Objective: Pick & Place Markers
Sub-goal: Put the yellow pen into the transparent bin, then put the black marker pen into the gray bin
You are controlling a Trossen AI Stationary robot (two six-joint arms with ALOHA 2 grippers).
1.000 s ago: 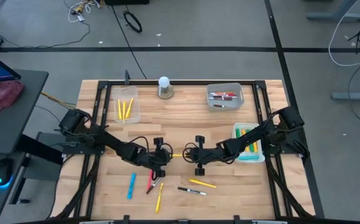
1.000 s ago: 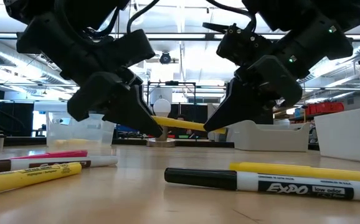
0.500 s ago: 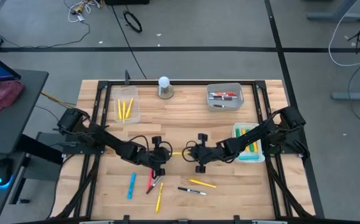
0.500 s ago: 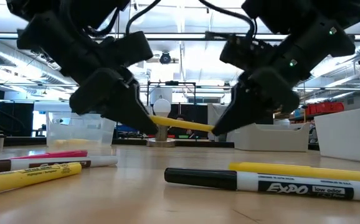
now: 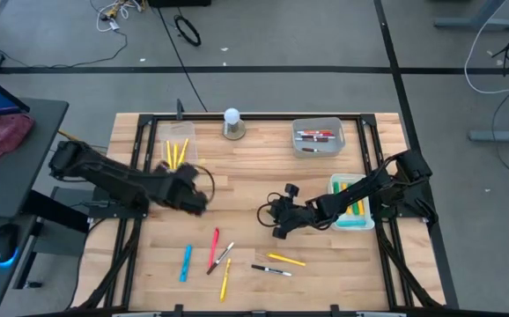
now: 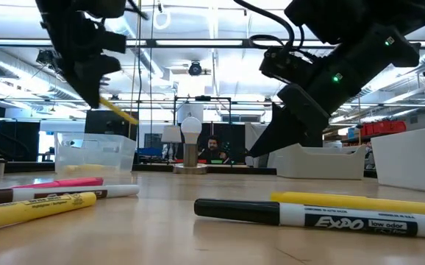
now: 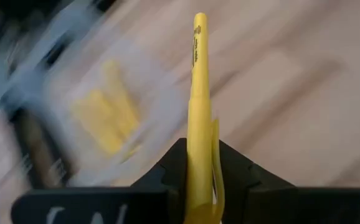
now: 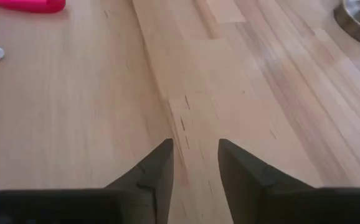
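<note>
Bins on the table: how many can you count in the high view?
3: a clear bin back left, a grey bin back right, a white bin under the right arm.

yellow marker (image 7: 199, 106) held aloft, others (image 5: 224, 261) scattered on table

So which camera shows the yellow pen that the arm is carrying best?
The left wrist view: the yellow marker stands clamped in the left gripper. The low view shows a slanted piece of it; from above the arm hides it; the right wrist view misses it.
</note>
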